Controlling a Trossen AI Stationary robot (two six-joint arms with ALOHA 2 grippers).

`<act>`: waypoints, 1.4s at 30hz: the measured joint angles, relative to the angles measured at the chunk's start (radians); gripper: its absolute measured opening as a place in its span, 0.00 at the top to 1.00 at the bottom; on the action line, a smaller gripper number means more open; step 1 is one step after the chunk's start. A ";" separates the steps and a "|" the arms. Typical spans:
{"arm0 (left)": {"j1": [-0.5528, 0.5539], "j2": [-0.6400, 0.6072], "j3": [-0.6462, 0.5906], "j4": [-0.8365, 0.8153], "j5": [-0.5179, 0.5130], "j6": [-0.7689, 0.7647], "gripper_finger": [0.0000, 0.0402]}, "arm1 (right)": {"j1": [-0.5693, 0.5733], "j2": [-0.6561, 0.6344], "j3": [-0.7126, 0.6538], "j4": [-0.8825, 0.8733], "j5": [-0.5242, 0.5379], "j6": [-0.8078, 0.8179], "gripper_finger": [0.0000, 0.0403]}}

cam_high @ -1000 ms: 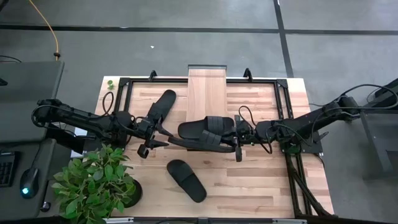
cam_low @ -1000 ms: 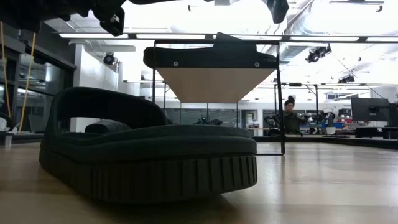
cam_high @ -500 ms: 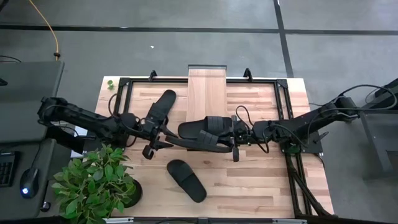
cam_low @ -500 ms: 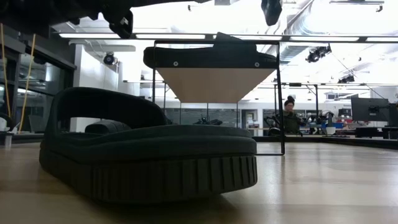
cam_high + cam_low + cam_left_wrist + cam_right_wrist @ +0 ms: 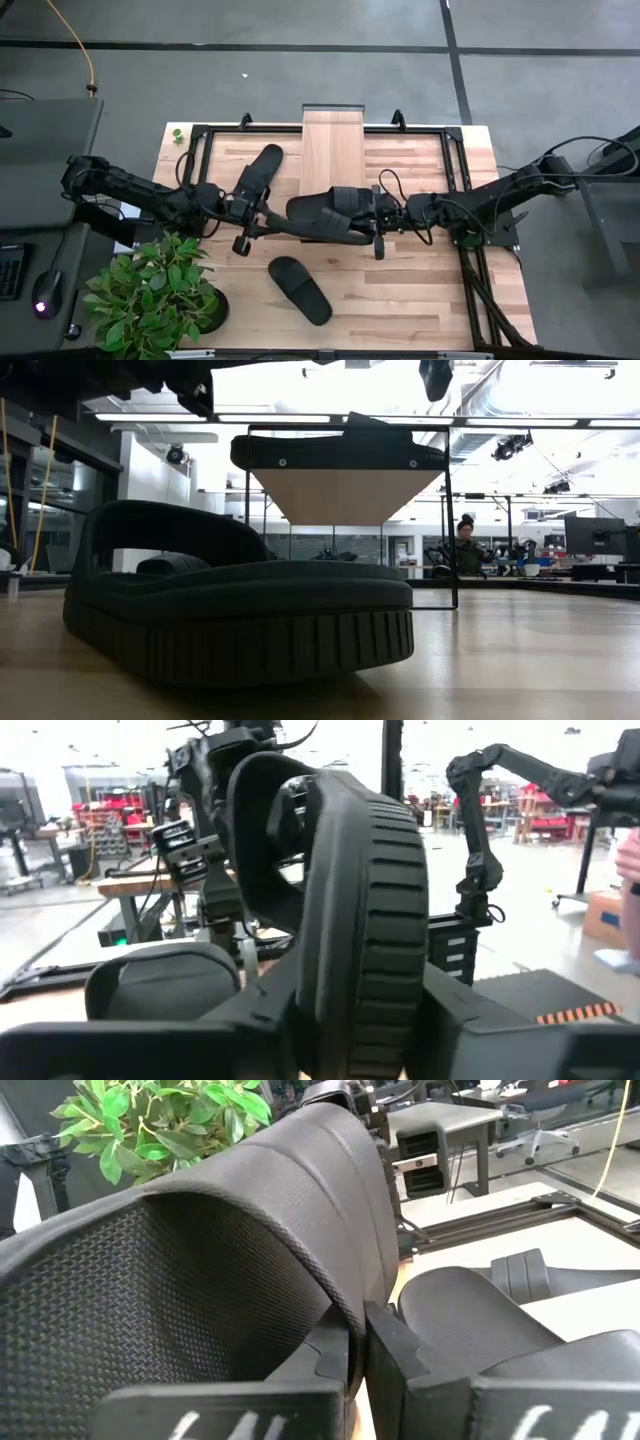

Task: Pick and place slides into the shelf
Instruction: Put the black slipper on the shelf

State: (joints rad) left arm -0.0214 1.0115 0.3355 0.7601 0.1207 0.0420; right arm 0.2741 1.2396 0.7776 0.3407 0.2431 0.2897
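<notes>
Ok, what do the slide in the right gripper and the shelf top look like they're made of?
Slide: looks like soft moulded foam or rubber, matte black; its strap shows a fine pebbled texture, and the right gripper pinches that strap. Shelf top: light wood planks with visible grain, low sheen; possibly laminate.

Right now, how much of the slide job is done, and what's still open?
Done: one slide lies on the shelf plank. In hand: the right gripper pinches a strap of the middle slides, and the left gripper has a sole between its fingers. Left: the slide beside the shelf and the slide near the plant lie on the table.
</notes>
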 joint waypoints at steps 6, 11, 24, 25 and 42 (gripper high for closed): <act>-0.001 0.000 0.000 -0.001 0.004 0.041 0.87 | 0.000 0.000 0.000 0.000 0.000 -0.001 1.00; 0.000 0.000 0.000 -0.001 -0.001 0.040 0.85 | 0.000 0.000 0.000 0.000 -0.001 -0.002 0.99; 0.001 0.000 0.000 -0.004 -0.009 0.115 0.86 | 0.000 -0.001 0.000 0.002 -0.007 -0.011 0.81; 0.001 0.000 0.000 -0.004 -0.010 0.123 0.85 | 0.000 -0.001 0.000 0.002 -0.006 -0.011 0.80; 0.001 -0.119 0.000 -0.165 -0.149 0.217 0.83 | 0.001 -0.136 0.000 -0.199 0.047 0.003 0.73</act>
State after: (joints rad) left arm -0.0200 0.8920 0.3351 0.5955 -0.0282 0.2590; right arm 0.2749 1.1038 0.7780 0.1418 0.2898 0.2928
